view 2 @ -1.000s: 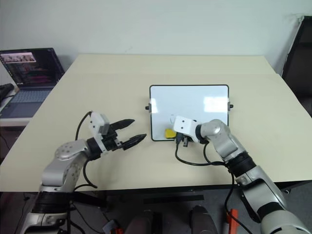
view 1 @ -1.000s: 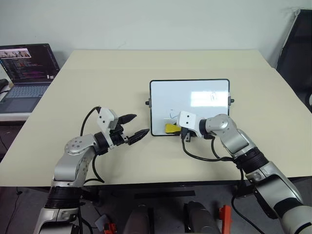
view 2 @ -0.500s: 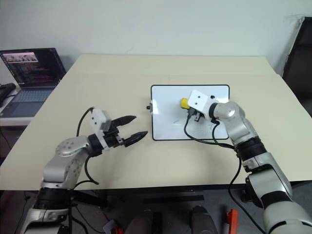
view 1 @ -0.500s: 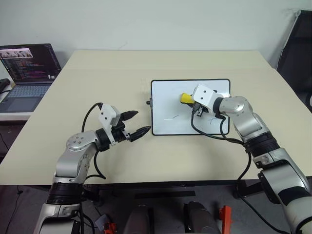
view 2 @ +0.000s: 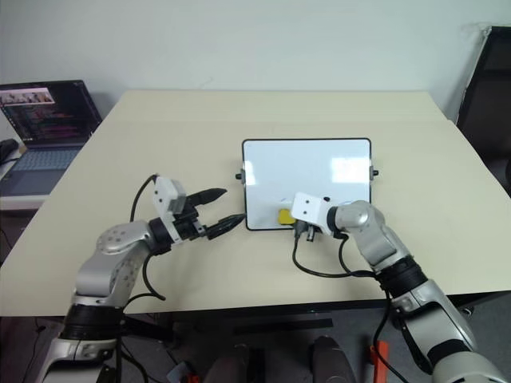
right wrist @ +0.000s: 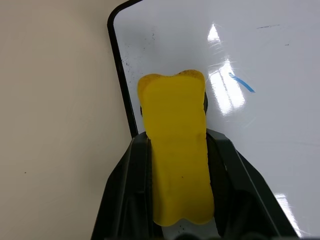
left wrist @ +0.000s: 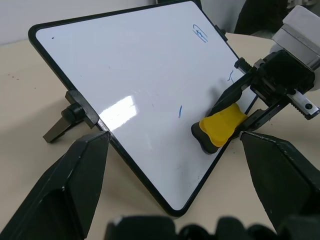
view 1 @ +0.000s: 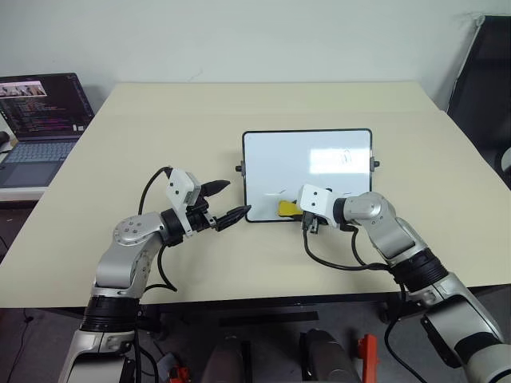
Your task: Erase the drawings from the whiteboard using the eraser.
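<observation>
- Nearest in, the left gripper (view 1: 226, 202) hangs over the tan table (view 1: 160, 144), off the whiteboard's left edge, its two black fingers spread wide with nothing between them.
- Its fingertips aim across at the board's lower left corner, close by but apart from the frame.
- Just across from it, the right gripper (view 1: 297, 211) is clenched on the yellow eraser (view 1: 287, 208), one black finger along each side of the block.
- From the right wrist camera the eraser (right wrist: 176, 165) sticks out past the fingers, its front end over the white face just inside the black frame.
- The left wrist view has the eraser's leading end against the glossy surface, low on the board near its bottom edge.
- The whiteboard (view 1: 307, 171) stands in the middle of the table, propped up and tilted back on a small black side foot (left wrist: 65, 120), with black knobs on both side edges.
- The drawings (left wrist: 200, 34) show as thin marks scattered on the face: a small loop up near the top right corner, a short stroke (left wrist: 180, 111) just beside the eraser, and a faint squiggle further right.
- From the head camera, the top right scribble (view 1: 346, 156) reads faintly beside a bright glare patch.
- Furthest back, an open laptop (view 1: 36, 120) with a lit screen sits off the table's left side.
- A large dark panel (view 1: 483, 72) stands at the far right.
</observation>
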Controlling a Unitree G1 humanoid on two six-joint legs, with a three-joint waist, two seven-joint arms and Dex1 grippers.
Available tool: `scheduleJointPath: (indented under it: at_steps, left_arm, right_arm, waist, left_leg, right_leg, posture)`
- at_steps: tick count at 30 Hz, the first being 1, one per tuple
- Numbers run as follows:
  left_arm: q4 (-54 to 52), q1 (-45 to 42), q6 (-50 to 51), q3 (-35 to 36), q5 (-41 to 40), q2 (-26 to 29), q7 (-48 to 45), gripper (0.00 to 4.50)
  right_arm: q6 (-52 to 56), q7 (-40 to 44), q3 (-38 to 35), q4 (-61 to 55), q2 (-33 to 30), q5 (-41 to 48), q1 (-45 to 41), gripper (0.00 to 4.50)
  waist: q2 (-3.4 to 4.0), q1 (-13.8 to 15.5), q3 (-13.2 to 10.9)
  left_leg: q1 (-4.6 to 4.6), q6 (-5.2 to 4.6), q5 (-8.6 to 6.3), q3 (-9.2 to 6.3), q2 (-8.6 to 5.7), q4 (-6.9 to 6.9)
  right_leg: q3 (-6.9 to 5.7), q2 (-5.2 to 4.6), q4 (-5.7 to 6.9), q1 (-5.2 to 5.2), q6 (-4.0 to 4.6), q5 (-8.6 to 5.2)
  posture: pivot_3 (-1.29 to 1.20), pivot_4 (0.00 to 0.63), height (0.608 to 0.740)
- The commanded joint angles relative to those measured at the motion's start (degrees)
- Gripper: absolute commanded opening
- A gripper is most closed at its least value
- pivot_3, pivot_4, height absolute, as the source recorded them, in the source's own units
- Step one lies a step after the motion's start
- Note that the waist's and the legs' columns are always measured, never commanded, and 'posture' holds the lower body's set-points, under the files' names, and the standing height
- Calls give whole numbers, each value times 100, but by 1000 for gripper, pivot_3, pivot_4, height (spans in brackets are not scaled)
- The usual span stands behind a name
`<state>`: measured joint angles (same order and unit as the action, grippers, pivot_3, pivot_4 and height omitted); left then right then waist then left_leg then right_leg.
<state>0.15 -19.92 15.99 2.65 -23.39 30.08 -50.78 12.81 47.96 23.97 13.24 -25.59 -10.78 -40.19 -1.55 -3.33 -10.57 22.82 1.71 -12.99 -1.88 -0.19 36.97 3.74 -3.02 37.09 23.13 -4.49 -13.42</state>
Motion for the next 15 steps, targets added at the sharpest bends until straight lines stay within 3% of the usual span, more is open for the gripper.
scheduleJointPath:
  at_steps: [1,7,15]
  left_arm:
    - [-83,-58,-100,46,20,23,-21,4500]
    - [-65,-58,-114,46,21,27,-39,4500]
    - [-36,-79,-113,26,39,44,-92,4500]
  right_arm:
    - [-54,-647,-260,557,30,-331,-426,1069]
    - [-239,-1290,-405,1084,184,-431,-846,1068]
    - [-107,-456,-90,338,126,-269,-353,1066]
  waist:
    - [0,-5,0]
    - [0,8,0]
    - [0,9,0]
  left_leg:
    - [-1,-2,1,1,0,0]
    - [0,-10,11,-1,-1,0]
    - [3,-10,11,-1,-1,-5]
  right_leg:
    - [1,1,0,1,0,0]
    - [2,0,-2,0,12,-2]
    - [0,0,-6,1,19,17]
  posture:
    - [0,150,740]
    - [0,150,740]
    - [0,150,740]
